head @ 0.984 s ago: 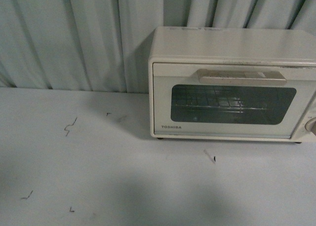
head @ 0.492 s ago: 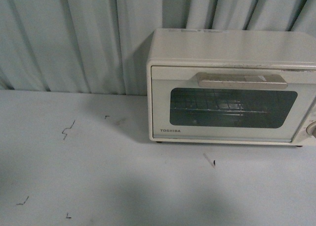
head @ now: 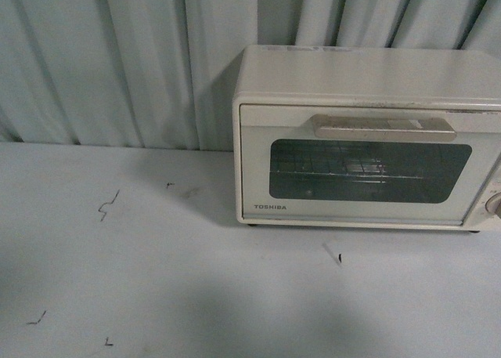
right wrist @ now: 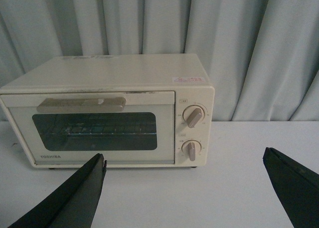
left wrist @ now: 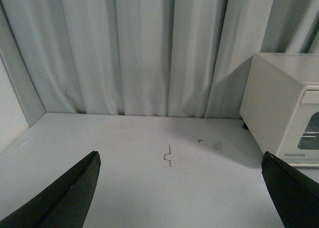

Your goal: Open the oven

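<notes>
Oven sits on the white table with its back against the pleated curtain. Its door is closed, flush with the cream housing. The bar handle runs across the door's upper edge, above the dark window; through the glass I see the wire rack. Two round knobs, one above the other, sit on the panel beside the door, on the side away from the TOSHIBA lettering.

In front of the oven I log bare tabletop with a few small dark marks: one just ahead of the door, the others well off past the lettered side.

The right gripper faces the oven's front squarely, jaws spread wide, holding nothing, apart from the door. The left gripper, likewise spread wide and empty, looks over the table beside the oven's plain side wall, well apart from it.
</notes>
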{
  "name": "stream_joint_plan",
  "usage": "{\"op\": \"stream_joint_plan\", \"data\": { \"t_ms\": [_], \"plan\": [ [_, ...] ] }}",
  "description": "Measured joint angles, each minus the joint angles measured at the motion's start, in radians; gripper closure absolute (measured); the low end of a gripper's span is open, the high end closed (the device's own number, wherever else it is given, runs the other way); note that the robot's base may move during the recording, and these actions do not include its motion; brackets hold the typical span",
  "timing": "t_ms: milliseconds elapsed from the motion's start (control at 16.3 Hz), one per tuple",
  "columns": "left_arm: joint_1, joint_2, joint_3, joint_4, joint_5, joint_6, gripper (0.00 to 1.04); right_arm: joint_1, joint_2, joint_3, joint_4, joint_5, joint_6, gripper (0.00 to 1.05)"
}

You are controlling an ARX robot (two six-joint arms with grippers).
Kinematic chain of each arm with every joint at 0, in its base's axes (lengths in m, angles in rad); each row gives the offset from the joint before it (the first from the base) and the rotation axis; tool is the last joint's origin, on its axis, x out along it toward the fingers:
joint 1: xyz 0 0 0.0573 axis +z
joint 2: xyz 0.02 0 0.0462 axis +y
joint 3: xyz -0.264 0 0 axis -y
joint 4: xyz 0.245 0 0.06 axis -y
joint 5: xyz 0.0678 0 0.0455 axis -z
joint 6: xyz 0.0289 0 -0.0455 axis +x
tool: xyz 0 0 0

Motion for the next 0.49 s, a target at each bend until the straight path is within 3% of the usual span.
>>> {"op": "stream_joint_plan", "data": {
  "t_ms": [62, 185, 308, 431, 492],
  "plan": [
    [-0.015, 0.001, 0.001, -0.013, -0.026, -0.003, 0.07, 0.000, 0.000, 0.000, 0.000, 0.000, 0.000, 0.06],
    [-0.139, 0.056, 0.025, -0.066, -0.134, -0.017, 0.07, 0.000, 0.000, 0.000, 0.000, 0.000, 0.000, 0.06],
    [-0.296, 0.143, 0.093, -0.108, -0.269, -0.090, 0.07, 0.000, 0.000, 0.000, 0.000, 0.000, 0.000, 0.06],
    [-0.417, 0.252, 0.162, -0.082, -0.372, -0.164, 0.07, 0.000, 0.000, 0.000, 0.000, 0.000, 0.000, 0.06],
    [-0.520, 0.372, 0.213, -0.034, -0.439, -0.210, 0.07, 0.000, 0.000, 0.000, 0.000, 0.000, 0.000, 0.06]
  ]
}}
